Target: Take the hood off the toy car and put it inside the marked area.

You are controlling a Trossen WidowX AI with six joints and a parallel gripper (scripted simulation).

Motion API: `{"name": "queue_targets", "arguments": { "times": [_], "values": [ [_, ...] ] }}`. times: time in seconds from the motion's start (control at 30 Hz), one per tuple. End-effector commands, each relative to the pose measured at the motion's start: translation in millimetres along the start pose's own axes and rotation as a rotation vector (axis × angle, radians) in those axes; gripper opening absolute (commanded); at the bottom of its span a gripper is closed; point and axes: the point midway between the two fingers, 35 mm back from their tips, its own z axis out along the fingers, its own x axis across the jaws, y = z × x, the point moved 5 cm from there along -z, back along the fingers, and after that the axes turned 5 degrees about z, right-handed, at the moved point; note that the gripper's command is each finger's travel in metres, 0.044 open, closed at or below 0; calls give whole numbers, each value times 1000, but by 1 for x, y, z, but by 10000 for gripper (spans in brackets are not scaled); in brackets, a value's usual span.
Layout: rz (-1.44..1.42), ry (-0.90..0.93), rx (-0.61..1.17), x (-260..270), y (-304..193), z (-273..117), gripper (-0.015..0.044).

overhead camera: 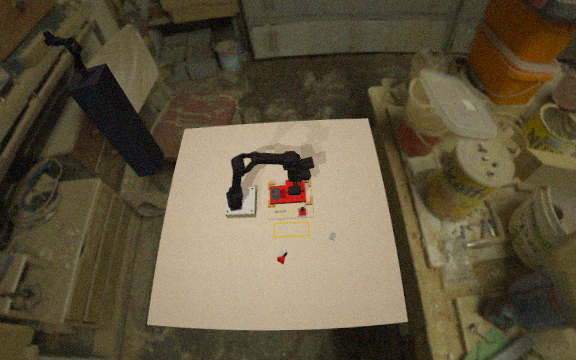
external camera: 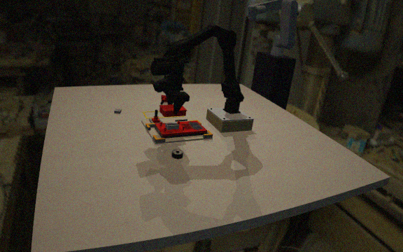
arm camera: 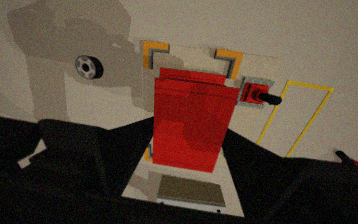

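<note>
Exterior view, centre-left of the frame: the black two-fingered end effector (overhead camera: 295,189) (external camera: 181,105) (arm camera: 188,125) grips the red boxy hood (overhead camera: 295,185) (external camera: 172,110) (arm camera: 195,125) above the red car body (overhead camera: 279,194) (external camera: 184,129); wrist view puts the yellow-outlined rectangle (overhead camera: 291,236) (external camera: 143,113) (arm camera: 310,86) to its right.

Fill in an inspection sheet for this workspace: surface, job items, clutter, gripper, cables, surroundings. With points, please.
Surface: pale table top (overhead camera: 208,280) (external camera: 257,182), shadows across it.
Job items: red hood (overhead camera: 294,185) (external camera: 168,110) (arm camera: 195,125) raised above the toy car (overhead camera: 279,194) (external camera: 184,130); yellow marked outline (overhead camera: 291,236) (external camera: 150,117) (arm camera: 310,86), hood not in it.
Clutter: small wheel (external camera: 177,154) (arm camera: 88,67); small grey piece (overhead camera: 332,236) (external camera: 117,111); loose red piece with a black stem (overhead camera: 281,259).
Gripper: gripper (overhead camera: 294,190) (external camera: 178,106) (arm camera: 188,125) shut on the hood.
Cables: nothing seen on the table.
Surroundings: cluttered workshop; dark pedestal (overhead camera: 118,122) (external camera: 273,78) and paint-stained buckets beside the table.
</note>
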Motion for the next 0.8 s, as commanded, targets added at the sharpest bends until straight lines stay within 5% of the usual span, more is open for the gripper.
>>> {"name": "queue_targets", "arguments": {
  "times": [0.0,0.77],
  "values": [
    [3,2,1,-11,2,1,0],
    [8,-6,-3,-113,11,-5,0]
  ]
}}
